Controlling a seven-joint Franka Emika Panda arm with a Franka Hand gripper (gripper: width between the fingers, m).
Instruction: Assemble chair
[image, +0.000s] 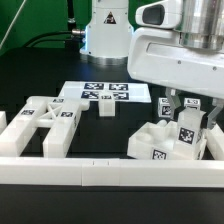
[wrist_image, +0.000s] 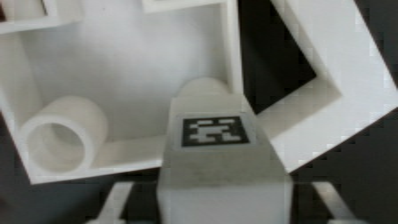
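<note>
in the lower right of the exterior frame, the gripper (image: 182, 110) is clamping the peg (wrist_image: 214, 130) by its flat sides, likely rigid, light, slippery plastic.

Tbh the arm (image: 175, 50) was all glossy white rounded shells, with a little triangle sticker (image: 108, 18) on the base (image: 105, 40), a black cable (image: 68, 15) behind it, and light grey fingers (image: 168, 103) under the chunky white gripper (image: 184, 108).

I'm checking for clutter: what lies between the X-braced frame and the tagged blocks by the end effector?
In the exterior view, one small white part, near the marker board; otherwise bare black table.
</note>
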